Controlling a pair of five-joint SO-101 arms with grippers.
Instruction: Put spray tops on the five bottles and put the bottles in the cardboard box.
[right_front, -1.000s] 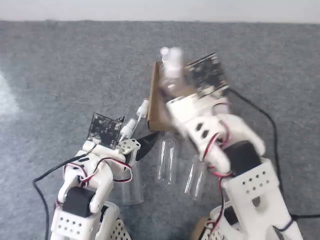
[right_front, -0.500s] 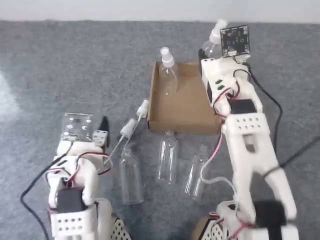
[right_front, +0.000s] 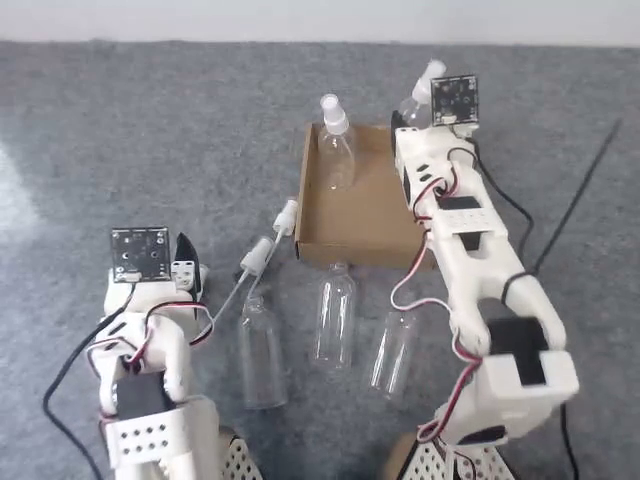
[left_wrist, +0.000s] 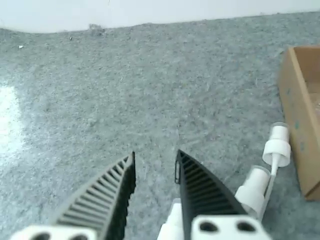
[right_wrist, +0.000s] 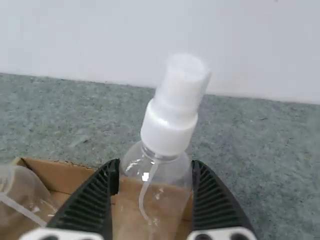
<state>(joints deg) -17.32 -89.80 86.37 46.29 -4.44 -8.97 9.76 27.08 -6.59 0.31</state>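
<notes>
A capped bottle (right_wrist: 162, 150) is sitting between the fingers of the right claw (right_wrist: 155, 172), which is clenching it just under its neck. The cardboard box (right_wrist: 50, 174) is lying right beneath that claw, and a second capped bottle (right_front: 336, 150) is standing inside it, near the claw. The left claw (left_wrist: 155, 167) is hanging released over the carpet. Two loose spray tops (left_wrist: 252, 192) are lying just beside it, and three uncapped bottles (right_front: 335, 315) farther to its side.

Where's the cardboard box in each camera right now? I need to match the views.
High view: cardboard box at centre, beyond three uncapped bottles.
Left wrist view: its side wall beside two loose spray tops.
Right wrist view: its rim behind the capped bottle in the jaws of the right gripper.
Shared landmark: the white wall past the carpet.
</notes>
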